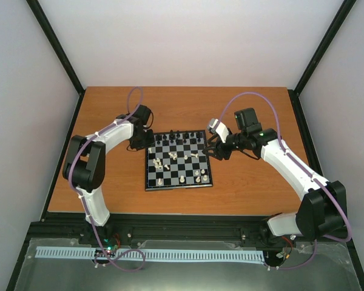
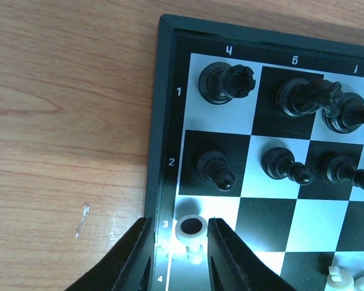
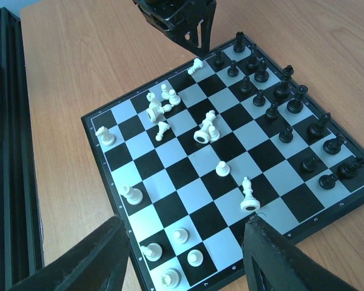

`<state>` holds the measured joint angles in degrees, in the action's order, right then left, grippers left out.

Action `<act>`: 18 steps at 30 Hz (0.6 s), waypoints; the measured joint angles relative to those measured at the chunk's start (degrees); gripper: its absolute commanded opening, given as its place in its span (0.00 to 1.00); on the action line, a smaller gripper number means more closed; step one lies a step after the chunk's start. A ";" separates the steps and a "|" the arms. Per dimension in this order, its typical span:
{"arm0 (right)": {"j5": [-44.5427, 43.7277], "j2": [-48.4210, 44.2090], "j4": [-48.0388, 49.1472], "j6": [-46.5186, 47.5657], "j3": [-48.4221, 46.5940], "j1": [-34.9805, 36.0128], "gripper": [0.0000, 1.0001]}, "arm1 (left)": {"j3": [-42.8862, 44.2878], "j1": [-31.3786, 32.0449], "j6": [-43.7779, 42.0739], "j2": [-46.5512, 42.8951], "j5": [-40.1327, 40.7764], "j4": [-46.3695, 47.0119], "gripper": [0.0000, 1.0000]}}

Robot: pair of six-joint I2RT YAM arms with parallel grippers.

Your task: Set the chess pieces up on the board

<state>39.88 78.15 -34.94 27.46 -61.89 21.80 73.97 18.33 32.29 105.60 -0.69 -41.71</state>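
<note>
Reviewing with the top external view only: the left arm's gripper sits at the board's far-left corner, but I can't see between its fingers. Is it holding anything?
Observer: Not yet. In the left wrist view the left gripper is part open around a white pawn on the board, on the edge square beside the rim's 3.
Operator: Is that pawn upright?
Observer: No, it is tipped, and its hollow base is turned toward the wrist camera.
Operator: What about the right gripper?
Observer: The right gripper is open with nothing between its fingers. It hangs above the right edge of the board.
</note>
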 measured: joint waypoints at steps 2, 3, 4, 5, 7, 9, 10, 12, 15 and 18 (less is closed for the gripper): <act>0.00 0.00 0.00 0.15 0.00 0.00 0.52 | 0.24 0.00 0.07 0.35 -0.26 0.02 0.28; 0.00 0.00 -0.02 0.17 0.00 0.00 0.52 | 0.52 0.00 0.07 0.63 -0.44 0.02 0.28; 0.00 0.00 -0.02 0.20 0.00 -0.02 0.52 | 0.83 0.00 0.09 0.92 -0.63 0.15 0.28; 0.00 0.00 -0.02 0.22 0.00 -0.02 0.52 | 1.05 0.00 0.07 1.18 -0.79 0.28 0.27; 0.00 0.00 -0.02 0.24 0.00 -0.02 0.52 | 1.22 0.00 0.09 1.42 -1.01 0.35 0.25; 0.00 0.00 -0.02 0.28 0.00 -0.02 0.52 | 1.36 0.00 0.07 1.68 -1.27 0.37 0.25; 0.00 0.00 -0.02 0.33 0.00 -0.02 0.52 | 1.42 0.00 0.07 1.84 -1.36 0.35 0.25; 0.00 0.02 -0.02 0.39 0.00 -0.02 0.52 | 1.53 0.00 0.07 2.19 -1.55 0.39 0.23; 0.00 0.02 -0.04 0.44 0.00 -0.02 0.52 | 1.55 0.00 0.04 2.60 -1.92 0.35 0.22; 0.00 0.02 -0.04 0.57 0.00 -0.02 0.52 | 1.64 0.00 0.04 3.04 -2.14 0.33 0.22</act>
<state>39.88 78.17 -34.98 28.03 -61.89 21.78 75.61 18.33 32.34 108.64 -2.83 -41.39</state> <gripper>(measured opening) 0.517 0.225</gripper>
